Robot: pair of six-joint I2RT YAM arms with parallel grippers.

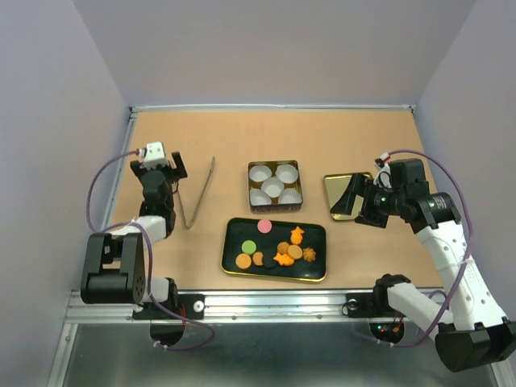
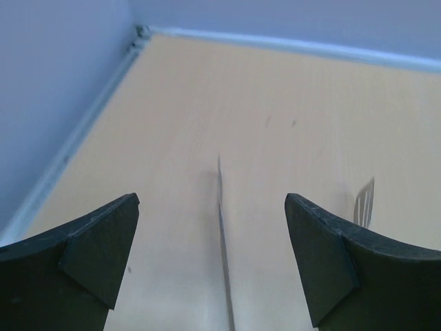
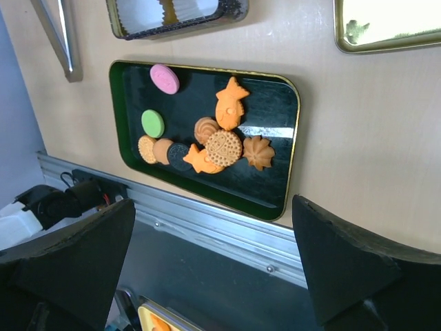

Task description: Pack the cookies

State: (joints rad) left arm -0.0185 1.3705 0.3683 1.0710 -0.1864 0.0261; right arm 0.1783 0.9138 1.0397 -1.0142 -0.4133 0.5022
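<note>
The right wrist view resolves the small assorted cookies [image 3: 224,147]: pink, green and tan rounds, an orange fish and star, clustered on the black gold-rimmed tray [image 3: 275,110]. They show between the right gripper's [image 3: 213,202] spread fingers. The left gripper [image 2: 211,201], also spread, frames thin metal tongs [image 2: 222,234]. Overhead, a square dark tin [image 1: 250,185] holding white paper cups [image 1: 274,187] and a gold lid [image 1: 337,193] lie behind the tray.

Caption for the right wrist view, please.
Open right gripper frames black tray of assorted cookies, tin with paper cups beyond.
</note>
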